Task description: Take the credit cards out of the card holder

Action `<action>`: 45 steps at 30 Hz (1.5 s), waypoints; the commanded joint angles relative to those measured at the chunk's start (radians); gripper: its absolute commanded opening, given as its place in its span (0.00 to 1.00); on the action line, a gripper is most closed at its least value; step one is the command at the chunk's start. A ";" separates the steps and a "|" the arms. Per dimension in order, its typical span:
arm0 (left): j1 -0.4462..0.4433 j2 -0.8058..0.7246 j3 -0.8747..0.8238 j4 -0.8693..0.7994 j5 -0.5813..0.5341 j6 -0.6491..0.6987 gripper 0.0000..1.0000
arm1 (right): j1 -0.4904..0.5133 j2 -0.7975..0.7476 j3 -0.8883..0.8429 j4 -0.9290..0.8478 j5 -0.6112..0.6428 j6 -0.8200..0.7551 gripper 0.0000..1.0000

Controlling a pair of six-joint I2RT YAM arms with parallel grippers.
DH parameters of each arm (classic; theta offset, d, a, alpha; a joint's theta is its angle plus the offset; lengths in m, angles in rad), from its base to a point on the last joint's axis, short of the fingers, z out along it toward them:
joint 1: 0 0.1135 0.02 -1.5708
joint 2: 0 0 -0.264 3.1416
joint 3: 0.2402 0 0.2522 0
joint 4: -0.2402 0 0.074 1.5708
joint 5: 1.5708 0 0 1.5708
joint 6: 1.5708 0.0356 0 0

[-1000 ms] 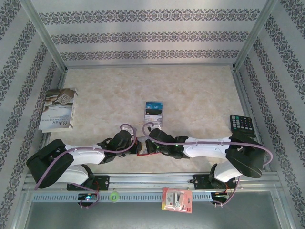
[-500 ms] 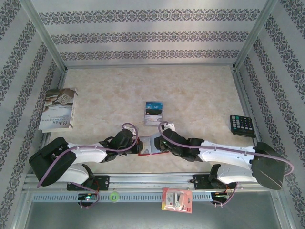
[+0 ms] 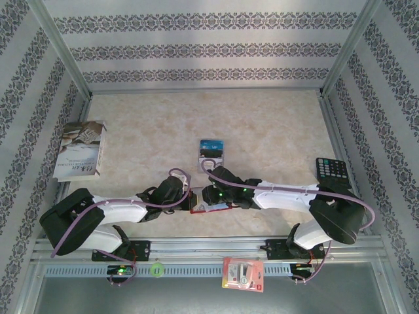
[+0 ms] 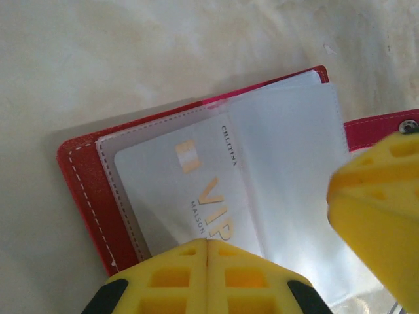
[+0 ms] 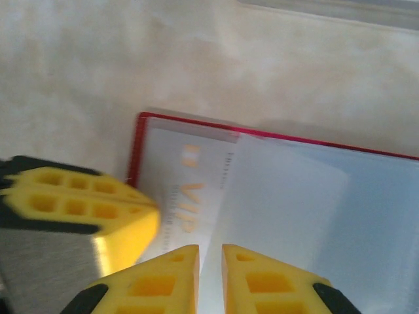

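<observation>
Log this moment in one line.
card holder: open on table | VIP card: inside holder | left fingers: shut, over holder | right fingers: narrow gap, grip unclear | blue card: on table

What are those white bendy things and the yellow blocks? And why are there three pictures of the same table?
The white bendy things are two robot arms, the left arm and the right arm, bolted to a table. One picture is taken from above them. The other two come from little cameras on their wrists, so you see their yellow fingers close up. On the table lie an open red wallet, some loose cards, a booklet and a calculator. The left gripper is shut, over the wallet's clear sleeve with a VIP card inside. The right gripper hovers over the wallet, fingers nearly together; I can't tell whether it pinches anything.
</observation>
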 commanded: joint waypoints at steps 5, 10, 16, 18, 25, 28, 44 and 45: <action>0.010 0.000 0.029 -0.049 0.018 0.042 0.00 | -0.008 -0.082 -0.073 -0.153 0.226 0.023 0.17; 0.016 0.006 0.028 -0.044 0.029 0.046 0.00 | -0.005 -0.121 -0.085 -0.212 0.286 0.004 0.18; 0.017 0.012 0.035 -0.037 0.042 0.049 0.00 | 0.022 -0.245 -0.048 -0.094 0.118 -0.107 0.17; 0.019 0.015 0.037 -0.032 0.044 0.050 0.00 | 0.015 -0.207 -0.023 -0.045 0.009 -0.100 0.17; 0.020 0.013 0.037 -0.034 0.051 0.055 0.00 | -0.011 0.035 0.003 0.072 -0.155 -0.009 0.12; 0.025 0.012 0.039 -0.044 0.048 0.062 0.00 | -0.022 0.037 -0.049 0.074 -0.082 0.037 0.10; 0.039 -0.097 0.040 -0.050 0.093 0.071 0.06 | 0.039 -0.119 -0.065 0.017 0.070 0.015 0.20; 0.038 -0.107 0.040 -0.051 0.094 0.071 0.07 | 0.039 -0.129 -0.064 0.020 0.069 0.015 0.20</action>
